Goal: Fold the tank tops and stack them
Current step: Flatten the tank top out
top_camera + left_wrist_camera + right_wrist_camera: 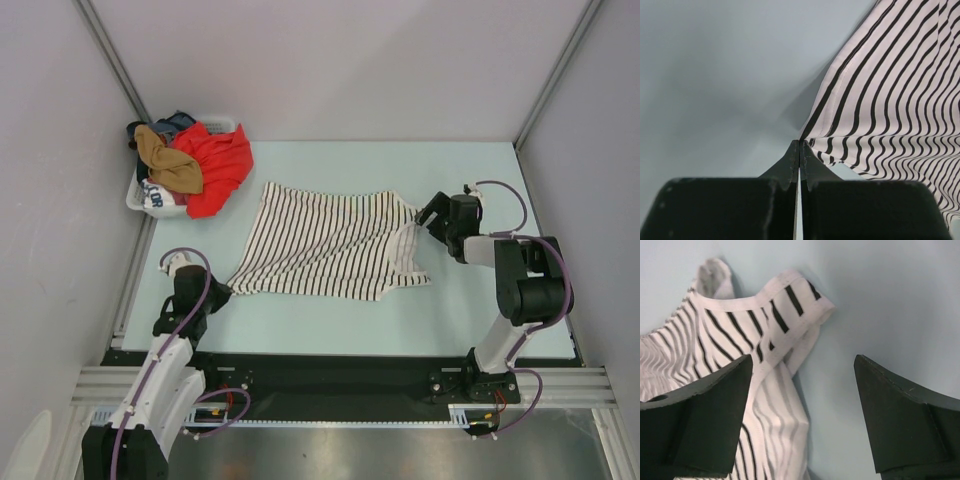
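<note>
Here we find the striped tank top (325,245) spread across the middle of the table (480,170); the left gripper (800,145) is clenched on its near hem corner; the right gripper (804,360) stands released, jaws wide above a shoulder strap (790,295); the tan-brown tank top (165,160) lies heaped in the basket (140,200), beside a red garment (222,165).

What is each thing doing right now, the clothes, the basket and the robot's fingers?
striped tank top: spread out flat, not folded.
left fingers: shut, pinching its corner.
right fingers: open over its strap.
laundry basket: heaped full.
tan tank top: crumpled in the basket.
red garment: hanging over the basket's rim.
</note>
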Motion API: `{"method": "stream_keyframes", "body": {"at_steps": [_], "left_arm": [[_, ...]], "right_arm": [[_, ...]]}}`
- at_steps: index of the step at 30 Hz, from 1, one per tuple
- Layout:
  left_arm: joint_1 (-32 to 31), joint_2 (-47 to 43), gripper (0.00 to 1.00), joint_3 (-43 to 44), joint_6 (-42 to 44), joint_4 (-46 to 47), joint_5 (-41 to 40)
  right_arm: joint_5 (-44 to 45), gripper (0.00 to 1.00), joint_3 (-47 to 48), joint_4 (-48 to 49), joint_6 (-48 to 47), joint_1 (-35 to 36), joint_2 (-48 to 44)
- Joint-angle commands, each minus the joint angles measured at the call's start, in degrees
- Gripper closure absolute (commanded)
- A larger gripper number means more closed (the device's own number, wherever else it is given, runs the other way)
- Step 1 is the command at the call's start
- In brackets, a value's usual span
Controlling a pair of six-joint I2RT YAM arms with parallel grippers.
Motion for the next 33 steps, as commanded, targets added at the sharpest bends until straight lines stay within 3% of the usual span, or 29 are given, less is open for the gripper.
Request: {"method": "stream_keyframes", "body": {"at_steps": [1, 7, 22, 28, 33], "left_arm": [[0.64, -0.69, 1.00, 1.16, 1.56, 1.88, 0.14], [0.64, -1.13, 1.00, 0.90, 1.74, 1.88, 0.14], [0.64, -0.69, 1.00, 1.16, 2.35, 2.23, -0.39], [0.64, -0.25, 1.00, 1.25, 2.35, 2.14, -0.83], [0.64, 0.19, 1.00, 1.43, 2.44, 2.23, -1.01]], "right_arm": [[-9.06, 0.12, -1.05, 9.88, 5.74, -0.82, -1.05], [-12.06, 0.23, 0.19, 14.28, 11.11, -0.82, 2.29], [-10.75, 0.25, -0.08, 21.49, 20.34, 0.23, 7.83], [-9.70, 0.25, 0.10, 28.42, 26.04, 0.93, 12.31], [-7.59, 0.26, -1.22, 40.02, 31.94, 0.76, 17.58]]}}
